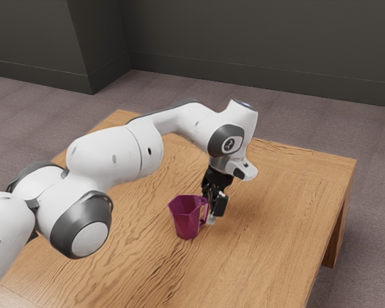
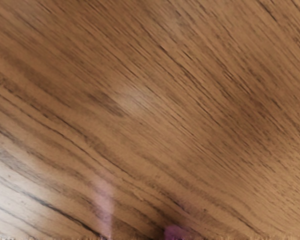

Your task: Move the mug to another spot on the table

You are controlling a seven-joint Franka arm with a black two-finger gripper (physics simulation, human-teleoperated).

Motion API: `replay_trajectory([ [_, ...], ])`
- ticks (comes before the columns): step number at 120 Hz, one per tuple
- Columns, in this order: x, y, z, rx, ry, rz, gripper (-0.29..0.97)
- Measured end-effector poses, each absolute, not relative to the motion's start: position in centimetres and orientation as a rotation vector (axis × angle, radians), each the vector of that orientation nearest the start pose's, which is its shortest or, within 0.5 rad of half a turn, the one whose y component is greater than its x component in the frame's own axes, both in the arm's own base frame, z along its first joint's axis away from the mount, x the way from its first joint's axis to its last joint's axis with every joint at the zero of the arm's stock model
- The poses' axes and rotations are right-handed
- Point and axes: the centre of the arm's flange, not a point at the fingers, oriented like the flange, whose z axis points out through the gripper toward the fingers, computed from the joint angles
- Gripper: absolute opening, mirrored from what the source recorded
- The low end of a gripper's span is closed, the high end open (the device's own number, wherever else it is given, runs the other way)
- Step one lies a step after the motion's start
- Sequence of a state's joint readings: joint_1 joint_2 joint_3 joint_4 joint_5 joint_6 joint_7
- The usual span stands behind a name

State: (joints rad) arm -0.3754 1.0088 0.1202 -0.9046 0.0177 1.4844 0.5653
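Franka arm [image 1: 115, 154], white: reaches from the exterior view's left toward its right, wrist bent downward. Black two-finger gripper [image 1: 212, 206]: pointing down, clamped on the purple mug [image 1: 188, 218] at its handle side.

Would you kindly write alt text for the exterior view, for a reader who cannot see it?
A white robot arm reaches across a wooden table, its black end effector down at the side of a purple mug. Dark walls stand behind.

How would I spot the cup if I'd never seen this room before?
Look at the big wooden table. Near its middle, the white robot arm reaches down, and the mug stands upright right at its tip. It is small and purple, the one colourful thing on the brown wood.
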Motion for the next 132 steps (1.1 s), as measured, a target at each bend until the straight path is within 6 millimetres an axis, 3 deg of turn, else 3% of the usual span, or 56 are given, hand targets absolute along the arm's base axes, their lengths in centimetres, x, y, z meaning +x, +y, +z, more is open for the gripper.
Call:
replay_trajectory([
  [52,69.7,-21.7,24.9,-2.729,1.237,0.721,0.62],
  [99,69.2,-21.7,24.4,-2.749,1.197,0.750,0.47],
  [132,69.0,-22.4,25.4,-2.743,1.180,0.749,0.43],
])
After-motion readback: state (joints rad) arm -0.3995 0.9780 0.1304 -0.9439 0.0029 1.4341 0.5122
